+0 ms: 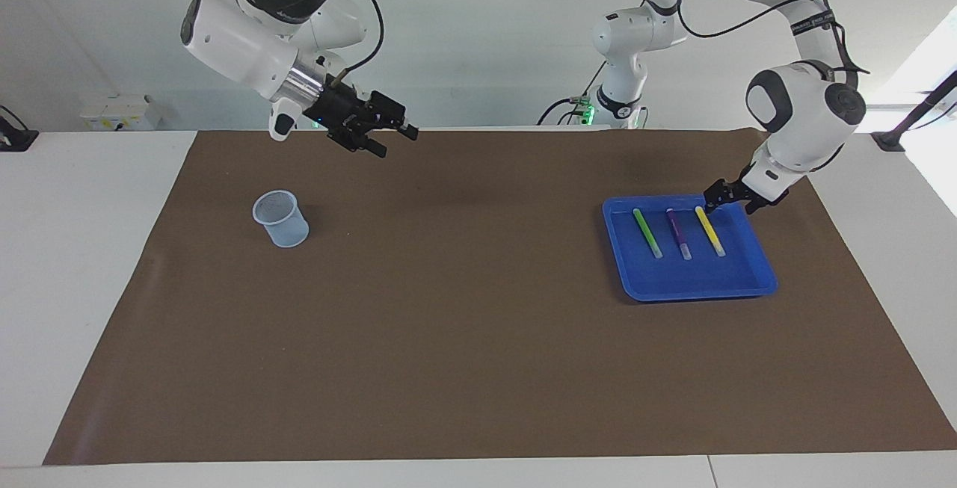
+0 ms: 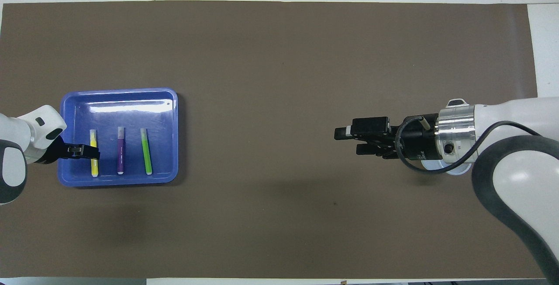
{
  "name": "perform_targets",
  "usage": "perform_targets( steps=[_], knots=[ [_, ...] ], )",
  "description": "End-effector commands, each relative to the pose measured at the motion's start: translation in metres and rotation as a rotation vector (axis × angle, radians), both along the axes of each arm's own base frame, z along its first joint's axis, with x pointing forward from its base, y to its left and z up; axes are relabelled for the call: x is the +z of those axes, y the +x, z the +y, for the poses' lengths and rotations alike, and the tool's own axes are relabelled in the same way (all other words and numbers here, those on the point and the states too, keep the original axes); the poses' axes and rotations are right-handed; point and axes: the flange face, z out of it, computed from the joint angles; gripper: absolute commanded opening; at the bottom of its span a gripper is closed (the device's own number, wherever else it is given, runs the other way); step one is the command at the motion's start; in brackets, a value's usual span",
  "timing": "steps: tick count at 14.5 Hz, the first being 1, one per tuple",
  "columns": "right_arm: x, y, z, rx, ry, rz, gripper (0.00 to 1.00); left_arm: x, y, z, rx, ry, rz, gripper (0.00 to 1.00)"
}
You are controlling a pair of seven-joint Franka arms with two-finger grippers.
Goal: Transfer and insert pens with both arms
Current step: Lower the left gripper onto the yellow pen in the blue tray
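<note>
While the left gripper [image 1: 709,206] sits low in the blue tray [image 1: 759,279] at the middle of the yellow pen [image 1: 710,231], its fingers have not yet closed on the pen. All three pens lie flat in the tray side by side, pale ends pointing away from the robots: the yellow one toward the left arm's end, the purple pen [image 1: 679,233] in the middle, the green pen [image 1: 647,232] toward the table's centre. None has reached the translucent cup [image 1: 281,219], which stands upright toward the right arm's end of the brown mat [image 1: 478,368].

We judge the grasp to be the main risk. It lands near the pen's middle, but a lift could still let the pen swing or slip out, and a tilted pen would make the handover awkward. The tray wall is close to the fingers and could be nudged.

Our right gripper [image 1: 381,133] waits in the air, above the mat near the cup, fingers apart by a wide gap. The cup looks light, so a skewed insertion might tip it.
</note>
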Motion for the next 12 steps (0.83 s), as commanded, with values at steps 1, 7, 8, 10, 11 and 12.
perform_targets(
  steps=[1, 7, 8, 10, 11, 12],
  knots=[
    [-0.005, 0.002, 0.012, -0.029, 0.023, -0.029, 1.00, -0.011, 0.001, -0.001, -0.017, -0.003, -0.020, 0.92],
    [-0.003, 0.002, 0.019, -0.032, 0.036, -0.023, 1.00, -0.044, 0.013, 0.001, -0.027, 0.002, -0.031, 0.91],
    [-0.003, 0.002, 0.018, -0.032, 0.037, -0.022, 1.00, -0.047, 0.013, 0.000, -0.029, 0.001, -0.027, 0.91],
    [-0.003, 0.003, 0.019, -0.034, 0.035, -0.025, 1.00, -0.045, 0.014, 0.000, -0.029, 0.001, -0.027, 0.87],
    [-0.002, 0.003, 0.019, -0.037, 0.033, -0.029, 1.00, -0.045, 0.015, 0.001, -0.026, 0.001, -0.027, 0.84],
    [-0.002, 0.003, 0.019, -0.038, 0.034, -0.027, 1.00, -0.044, 0.015, 0.000, -0.028, 0.000, -0.025, 0.81]
  ],
)
